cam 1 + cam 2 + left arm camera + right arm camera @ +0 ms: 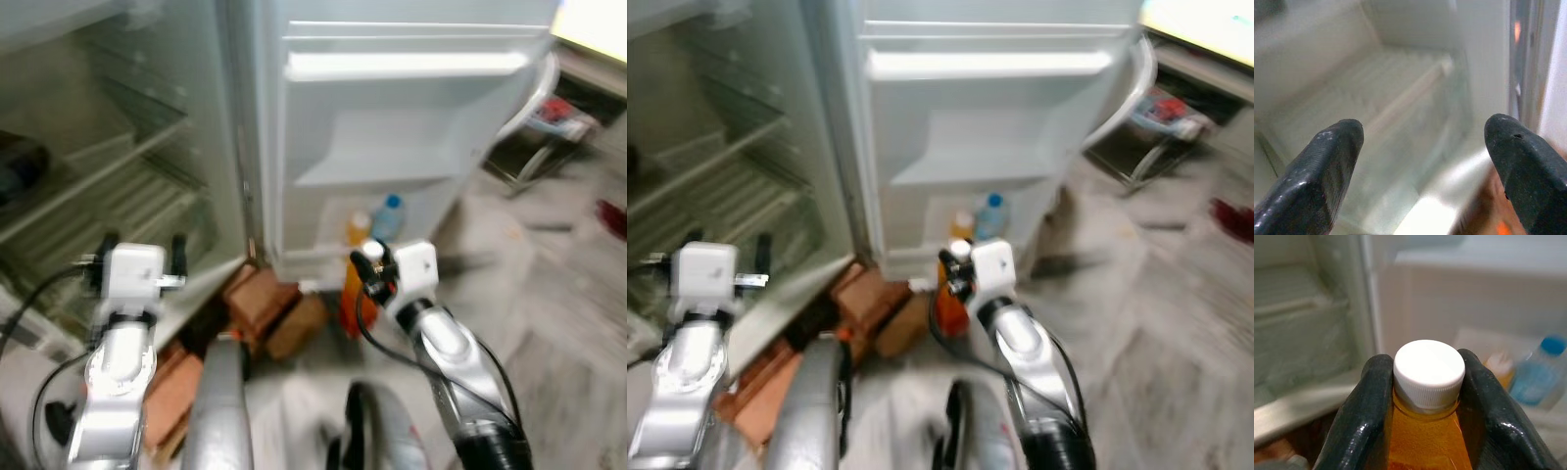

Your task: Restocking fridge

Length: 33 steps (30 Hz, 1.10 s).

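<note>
My right gripper [366,266] is shut on the neck of an orange juice bottle [352,299] with a white cap [1429,368], held upright in front of the open fridge door [392,127]. On the door's bottom shelf [323,253] stand an orange bottle [359,229] and a blue-capped bottle [388,217]. My left gripper [142,250] is open and empty, raised before the fridge's lower compartment [108,206]; in the left wrist view its fingers [1327,166] frame a white drawer [1381,98].
Reddish-brown bricks lie on the floor at the fridge's foot. A white chair [534,108] stands to the right of the door, with grey floor [558,294] beyond. The fridge's wire shelves [118,147] rise on the left.
</note>
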Available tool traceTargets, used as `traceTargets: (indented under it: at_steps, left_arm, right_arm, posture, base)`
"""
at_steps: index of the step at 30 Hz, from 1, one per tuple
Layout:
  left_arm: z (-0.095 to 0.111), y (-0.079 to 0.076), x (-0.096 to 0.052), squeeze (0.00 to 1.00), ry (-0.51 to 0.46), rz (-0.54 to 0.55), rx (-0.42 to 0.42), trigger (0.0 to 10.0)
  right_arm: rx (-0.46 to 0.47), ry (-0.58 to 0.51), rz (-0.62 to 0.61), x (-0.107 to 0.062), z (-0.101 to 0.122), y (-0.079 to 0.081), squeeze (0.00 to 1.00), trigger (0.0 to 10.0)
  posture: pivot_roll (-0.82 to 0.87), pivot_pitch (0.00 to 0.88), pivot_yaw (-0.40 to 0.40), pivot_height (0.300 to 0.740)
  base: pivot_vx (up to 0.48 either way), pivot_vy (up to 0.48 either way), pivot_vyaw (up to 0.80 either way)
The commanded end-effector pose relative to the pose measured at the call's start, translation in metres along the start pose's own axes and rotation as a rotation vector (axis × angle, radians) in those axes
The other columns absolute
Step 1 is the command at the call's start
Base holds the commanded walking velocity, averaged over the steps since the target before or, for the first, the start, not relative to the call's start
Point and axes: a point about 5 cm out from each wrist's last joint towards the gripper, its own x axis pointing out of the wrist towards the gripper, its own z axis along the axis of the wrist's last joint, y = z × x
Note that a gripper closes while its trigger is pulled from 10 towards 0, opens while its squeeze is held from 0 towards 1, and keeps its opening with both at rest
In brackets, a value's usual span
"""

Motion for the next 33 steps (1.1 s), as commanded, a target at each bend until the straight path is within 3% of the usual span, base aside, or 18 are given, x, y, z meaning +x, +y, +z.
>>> traceTargets:
  at_steps: [1,5,9,24,33]
  left_arm:
    - [0.014,0.002,0.007,0.0,-0.056,0.002,0.012,10.0]
    - [0.014,0.002,0.007,0.0,-0.056,0.001,0.012,10.0]
    - [0.021,0.0,0.012,0.0,-0.096,0.001,0.008,10.0]
    - [0.021,-0.002,0.014,0.0,-0.094,-0.003,-0.001,10.0]
    - [0.02,-0.002,0.014,0.0,-0.083,0.004,-0.008,10.0]
  right_arm:
    - [-0.004,-0.035,0.003,0.001,0.008,0.0,0.0,10.0]
    - [-0.004,-0.036,0.003,0.001,0.008,0.0,0.0,10.0]
    - [-0.092,-0.156,0.074,0.012,0.03,0.005,0.0,10.0]
    - [-0.138,-0.191,0.12,0.014,0.035,0.008,0.0,10.0]
    - [-0.149,-0.2,0.139,0.013,0.034,0.011,0.0,10.0]
  posture:
    - [0.08,0.149,-0.067,0.621]
    - [0.08,0.149,-0.067,0.621]
    - [0.08,0.15,-0.072,0.621]
    - [0.07,0.156,-0.07,0.621]
    - [0.07,0.159,-0.069,0.621]
  base:
    - [0.0,0.0,0.0]
    - [0.0,0.0,0.0]
    - [0.0,0.0,0.0]
    - [0.26,0.0,0.0]
    - [0.0,0.0,0.0]
